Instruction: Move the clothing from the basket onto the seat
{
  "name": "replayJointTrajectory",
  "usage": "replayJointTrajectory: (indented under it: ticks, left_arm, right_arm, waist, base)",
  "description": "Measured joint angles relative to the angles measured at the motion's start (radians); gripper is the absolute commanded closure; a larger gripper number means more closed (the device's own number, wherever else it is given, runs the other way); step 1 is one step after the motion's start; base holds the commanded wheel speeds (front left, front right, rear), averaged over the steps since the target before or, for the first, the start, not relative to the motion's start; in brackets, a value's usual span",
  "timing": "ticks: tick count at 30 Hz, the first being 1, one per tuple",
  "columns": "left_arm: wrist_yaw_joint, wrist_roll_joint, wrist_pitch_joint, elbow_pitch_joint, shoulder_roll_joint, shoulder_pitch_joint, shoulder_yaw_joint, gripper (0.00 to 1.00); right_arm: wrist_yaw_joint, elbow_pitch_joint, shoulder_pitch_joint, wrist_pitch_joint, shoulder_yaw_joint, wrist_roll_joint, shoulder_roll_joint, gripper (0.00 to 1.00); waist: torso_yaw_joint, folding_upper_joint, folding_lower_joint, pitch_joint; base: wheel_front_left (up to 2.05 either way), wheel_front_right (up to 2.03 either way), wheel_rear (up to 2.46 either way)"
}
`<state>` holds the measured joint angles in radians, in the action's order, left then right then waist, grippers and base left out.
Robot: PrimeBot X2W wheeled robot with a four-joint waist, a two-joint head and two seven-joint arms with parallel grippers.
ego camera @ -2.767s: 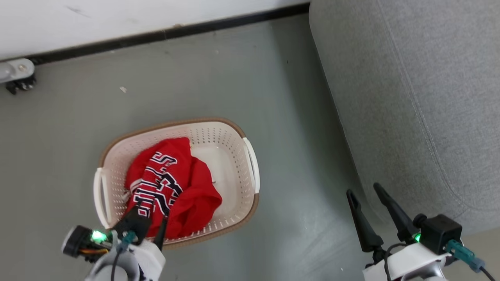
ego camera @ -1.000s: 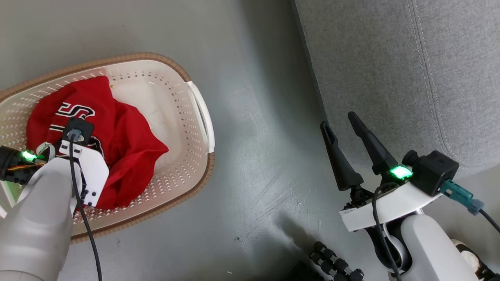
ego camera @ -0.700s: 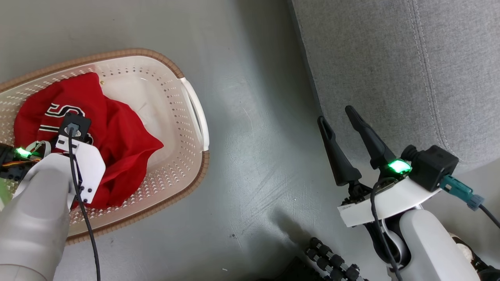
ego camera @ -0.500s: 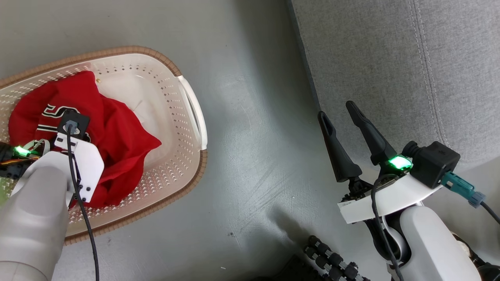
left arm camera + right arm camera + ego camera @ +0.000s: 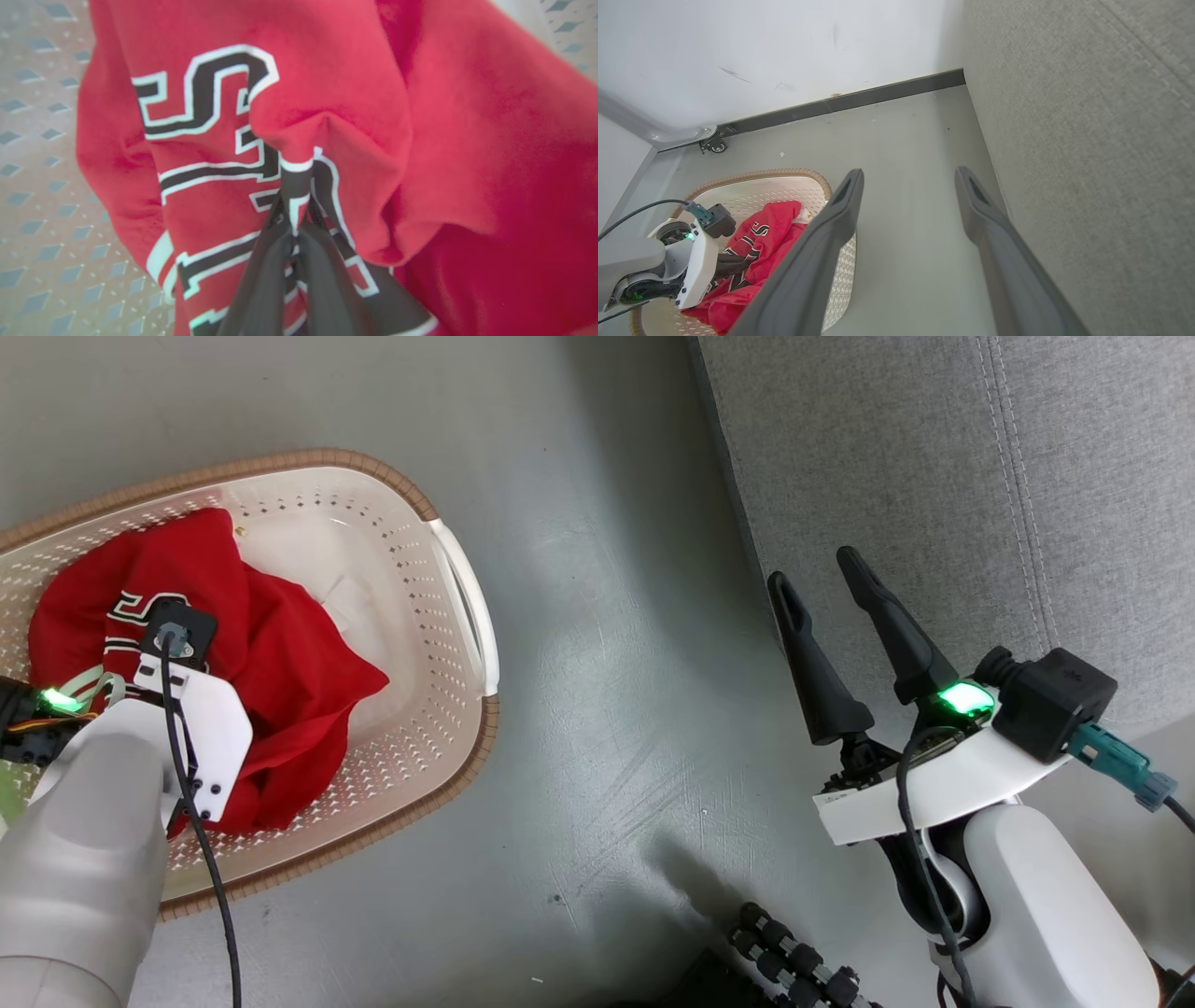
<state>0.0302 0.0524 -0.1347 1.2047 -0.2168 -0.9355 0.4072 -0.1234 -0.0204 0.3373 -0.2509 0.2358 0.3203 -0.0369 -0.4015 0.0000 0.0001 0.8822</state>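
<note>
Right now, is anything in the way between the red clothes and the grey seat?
Just the basket wall: the clothes must go up over it. After that comes floor, then the seat. The open right gripper hangs beside the seat's edge.

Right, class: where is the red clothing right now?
In the head view the clothing lies in the basket at left, the left tool shut on a fold of it.

basket [image 5: 411, 616]: left end cut off | clothing [image 5: 280, 653]: lettering partly hidden
</note>
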Motion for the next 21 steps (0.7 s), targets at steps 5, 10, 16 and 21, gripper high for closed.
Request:
replayJointTrajectory:
  ticks: [5, 10, 16, 21]
  left_arm:
    - [0.004, 0.0, 0.018, 0.003, 0.016, 0.0, 0.004, 1.0]
    - [0.009, 0.018, 0.057, 0.004, 0.025, 0.0, -0.008, 1.0]
    - [0.012, 0.027, 0.099, 0.007, 0.027, 0.005, -0.014, 1.0]
    - [0.012, 0.04, 0.136, 0.01, 0.029, 0.022, -0.028, 1.0]
  right_arm:
    - [0.0, 0.001, 0.018, 0.0, -0.009, 0.0, 0.0, 0.0]
    - [0.0, 0.0, 0.043, 0.0, -0.024, 0.0, 0.0, 0.0]
    - [0.0, 0.0, 0.069, 0.0, -0.034, 0.004, -0.001, 0.0]
    - [0.0, 0.0, 0.088, 0.0, -0.045, 0.004, -0.002, 0.0]
  waist:
    - [0.004, 0.0, 0.0, -0.013]
    - [0.011, 0.0, -0.0001, -0.031]
    - [0.021, 0.0, 0.0, -0.061]
    - [0.031, 0.0, 0.0, -0.091]
  base:
    - [0.0, 0.0, 0.0]
    - [0.0, 0.0, 0.0]
    - [0.0, 0.0, 0.0]
    - [0.0, 0.0, 0.0]
